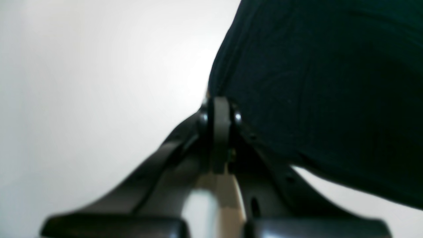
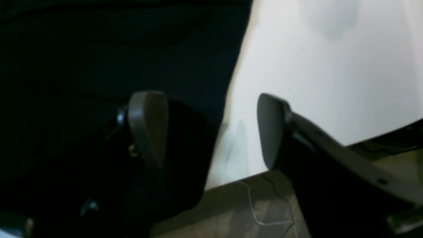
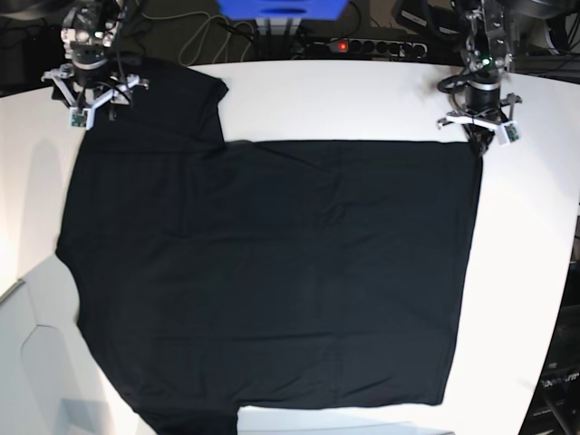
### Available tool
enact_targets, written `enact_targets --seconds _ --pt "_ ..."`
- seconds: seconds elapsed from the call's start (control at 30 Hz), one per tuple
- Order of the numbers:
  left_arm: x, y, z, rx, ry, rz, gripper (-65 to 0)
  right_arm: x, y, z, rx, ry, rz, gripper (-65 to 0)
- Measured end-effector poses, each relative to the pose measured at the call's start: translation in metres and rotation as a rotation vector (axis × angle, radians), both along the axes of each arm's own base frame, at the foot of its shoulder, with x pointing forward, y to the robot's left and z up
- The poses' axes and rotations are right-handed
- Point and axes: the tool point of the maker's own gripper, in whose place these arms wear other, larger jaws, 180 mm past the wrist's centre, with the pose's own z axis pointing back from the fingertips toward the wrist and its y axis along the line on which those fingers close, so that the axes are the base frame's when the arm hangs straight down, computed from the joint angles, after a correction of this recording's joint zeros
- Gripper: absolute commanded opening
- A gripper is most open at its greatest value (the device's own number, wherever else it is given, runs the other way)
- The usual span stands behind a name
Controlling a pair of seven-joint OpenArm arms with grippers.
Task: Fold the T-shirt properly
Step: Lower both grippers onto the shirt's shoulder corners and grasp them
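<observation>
The black T-shirt (image 3: 272, 272) lies spread flat on the white table (image 3: 362, 100), plain side up, with one sleeve at the far left. My left gripper (image 3: 478, 145) is at the shirt's far right corner. In the left wrist view its fingertips (image 1: 220, 132) are pressed together where the dark cloth (image 1: 330, 82) runs into them. My right gripper (image 3: 93, 113) hangs over the far left sleeve. In the right wrist view it (image 2: 210, 130) stands wide open, one finger over the cloth (image 2: 99, 49) and the other over bare table, holding nothing.
Behind the table's far edge are a power strip with a red light (image 3: 362, 45), a blue box (image 3: 281, 9) and loose cables. The right wrist view shows the table's edge and the floor with a thin cable (image 2: 257, 211) below it.
</observation>
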Motion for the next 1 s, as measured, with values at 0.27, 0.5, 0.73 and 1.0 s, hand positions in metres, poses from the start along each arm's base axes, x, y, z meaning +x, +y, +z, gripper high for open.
enact_targets --seconds 0.27,0.5,0.73,1.0 --pt "0.0 0.005 0.001 0.013 0.013 -0.014 -64.8 0.003 0.004 -0.008 0.024 -0.009 0.051 -22.7" --pt "0.0 0.004 0.001 0.012 0.012 -0.013 -64.8 0.007 0.04 -0.011 0.12 0.001 0.254 -39.7" --pt "-0.001 0.004 0.001 0.012 0.015 -0.013 -64.8 0.005 0.046 -0.012 0.146 0.003 0.273 -65.0" --pt "-0.005 0.005 0.0 0.016 0.016 -0.012 -64.8 -0.001 0.004 -0.007 0.078 0.023 0.155 -65.0"
